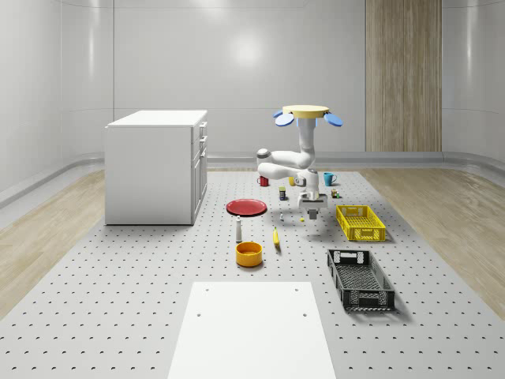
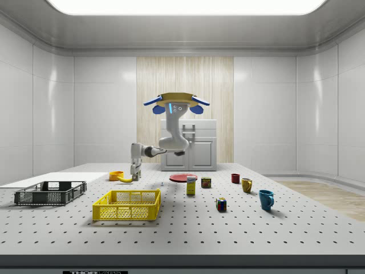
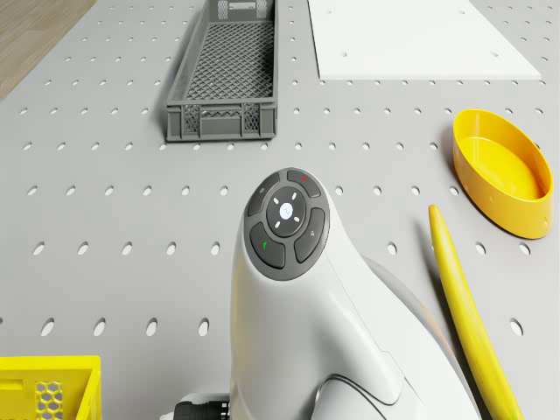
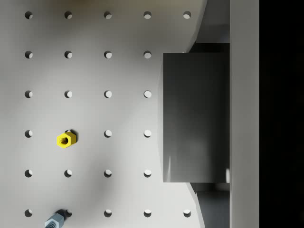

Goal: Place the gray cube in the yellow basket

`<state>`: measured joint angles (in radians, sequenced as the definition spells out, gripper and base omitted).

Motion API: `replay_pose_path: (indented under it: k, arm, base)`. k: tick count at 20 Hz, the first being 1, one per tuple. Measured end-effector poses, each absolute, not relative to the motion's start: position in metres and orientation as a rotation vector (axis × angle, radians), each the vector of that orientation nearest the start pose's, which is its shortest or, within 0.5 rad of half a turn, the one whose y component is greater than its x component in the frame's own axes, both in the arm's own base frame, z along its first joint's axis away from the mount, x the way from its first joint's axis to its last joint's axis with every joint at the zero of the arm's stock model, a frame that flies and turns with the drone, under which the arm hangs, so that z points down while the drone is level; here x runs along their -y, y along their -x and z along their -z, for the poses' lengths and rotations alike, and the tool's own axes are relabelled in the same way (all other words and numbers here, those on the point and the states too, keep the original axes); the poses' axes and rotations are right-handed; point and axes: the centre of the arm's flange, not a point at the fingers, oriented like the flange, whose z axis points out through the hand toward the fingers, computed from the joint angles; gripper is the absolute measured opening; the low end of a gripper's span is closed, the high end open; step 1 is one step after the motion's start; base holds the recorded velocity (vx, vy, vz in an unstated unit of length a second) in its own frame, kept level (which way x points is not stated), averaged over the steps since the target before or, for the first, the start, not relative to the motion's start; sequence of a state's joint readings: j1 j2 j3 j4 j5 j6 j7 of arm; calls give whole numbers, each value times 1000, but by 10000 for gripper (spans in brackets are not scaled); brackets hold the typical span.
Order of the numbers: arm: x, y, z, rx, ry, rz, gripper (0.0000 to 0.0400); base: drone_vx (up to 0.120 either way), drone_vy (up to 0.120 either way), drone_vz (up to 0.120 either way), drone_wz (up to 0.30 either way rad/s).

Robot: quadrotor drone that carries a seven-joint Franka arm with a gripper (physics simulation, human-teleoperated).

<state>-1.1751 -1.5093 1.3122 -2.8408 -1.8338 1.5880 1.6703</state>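
Note:
The gray cube (image 4: 195, 117) sits between the two fingers of my gripper (image 1: 311, 207), which is shut on it and holds it a little above the table. The yellow basket (image 1: 360, 222) stands on the table just to the whole-scene view's right of the gripper. In the side view the gripper (image 2: 136, 172) hangs behind and above the basket (image 2: 127, 205). The drone (image 1: 309, 114) hovers above the table's middle with the arm (image 3: 297, 306) reaching down. One corner of the basket (image 3: 44, 385) appears in the drone view.
A black crate (image 1: 360, 278) lies in front of the basket. A banana (image 1: 276, 238), yellow bowl (image 1: 248, 253) and red plate (image 1: 246, 207) are to the left. Beneath the gripper lie a yellow nut (image 4: 65, 139) and a bolt (image 4: 54, 220). A white cabinet (image 1: 158, 166) stands far left.

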Motion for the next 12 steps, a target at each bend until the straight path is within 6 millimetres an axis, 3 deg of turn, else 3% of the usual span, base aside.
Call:
replay_pose_path:
  k: [5,7,12]
  arm:
    - [-6,-313,-506,2,-1,-786,250]
    - [-6,-313,-505,2,-1,-786,250]
    - [-6,-313,-505,2,-1,-786,250]
  base:
    - [-120,120,120,0]
    - [-80,120,0,0]
    - [0,120,0,0]
